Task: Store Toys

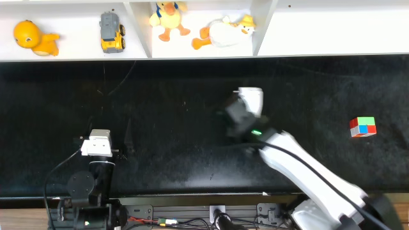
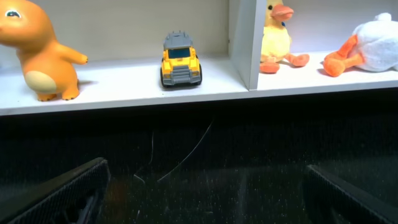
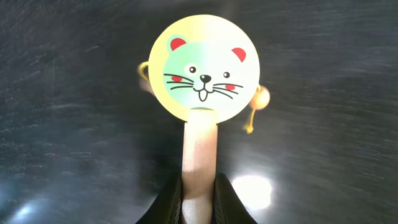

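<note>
A rattle drum (image 3: 204, 68) with a cat face on its round yellow-green disc hangs above the black table, small beads dangling on cords at both sides. My right gripper (image 3: 199, 202) is shut on its wooden handle (image 3: 200, 149). From above, the right gripper (image 1: 246, 121) is over the table's middle. A multicoloured cube (image 1: 363, 126) lies on the table at the right. My left gripper (image 2: 205, 186) stands open and holds nothing, low over the table at the left (image 1: 99, 144), facing the shelf.
A white shelf (image 1: 204, 52) runs along the back. Its left bay holds an orange dinosaur (image 1: 35, 37) and a yellow truck (image 1: 112, 33). The middle bay holds a yellow duck (image 1: 169, 18) and a white duck (image 1: 223, 32). The right bay (image 1: 339, 25) has free room.
</note>
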`<state>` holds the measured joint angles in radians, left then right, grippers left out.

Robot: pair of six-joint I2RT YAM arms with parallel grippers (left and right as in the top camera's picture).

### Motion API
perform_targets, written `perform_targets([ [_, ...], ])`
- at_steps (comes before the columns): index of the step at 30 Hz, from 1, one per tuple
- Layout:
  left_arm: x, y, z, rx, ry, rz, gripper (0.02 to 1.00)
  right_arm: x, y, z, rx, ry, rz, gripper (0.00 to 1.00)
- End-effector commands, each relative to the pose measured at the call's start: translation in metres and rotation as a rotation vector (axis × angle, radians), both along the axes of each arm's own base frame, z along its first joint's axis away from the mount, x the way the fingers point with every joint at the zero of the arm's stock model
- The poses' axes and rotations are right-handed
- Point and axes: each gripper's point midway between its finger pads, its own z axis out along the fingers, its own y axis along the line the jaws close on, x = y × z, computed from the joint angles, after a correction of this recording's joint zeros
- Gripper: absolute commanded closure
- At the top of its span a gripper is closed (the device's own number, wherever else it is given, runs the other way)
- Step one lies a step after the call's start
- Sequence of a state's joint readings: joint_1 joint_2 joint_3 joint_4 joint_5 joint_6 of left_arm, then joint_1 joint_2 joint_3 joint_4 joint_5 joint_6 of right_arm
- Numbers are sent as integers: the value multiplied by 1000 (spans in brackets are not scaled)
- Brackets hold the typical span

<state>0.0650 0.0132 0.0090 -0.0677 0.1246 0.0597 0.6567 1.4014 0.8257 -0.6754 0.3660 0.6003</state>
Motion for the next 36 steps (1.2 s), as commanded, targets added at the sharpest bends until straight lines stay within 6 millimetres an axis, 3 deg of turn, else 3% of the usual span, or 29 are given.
perform_targets([
  [1, -1, -4, 1, 11, -7, -19, 20, -1, -65, 31, -26, -84, -39, 956],
  [9, -1, -4, 1, 11, -7, -19, 20, 34, -132, 59, -45, -124, 16, 956],
  [13, -1, -4, 1, 11, -7, -19, 20, 66, -147, 78, -105, -178, 73, 956],
  [19, -1, -4, 1, 11, -7, -19, 20, 125, -139, 98, -139, -227, 161, 961],
  [29, -1, -4, 1, 11, -7, -19, 20, 212, -120, 85, -103, -267, 212, 958],
  [36, -1, -4, 1, 11, -7, -19, 20, 234, -96, 64, -73, -252, 254, 956],
])
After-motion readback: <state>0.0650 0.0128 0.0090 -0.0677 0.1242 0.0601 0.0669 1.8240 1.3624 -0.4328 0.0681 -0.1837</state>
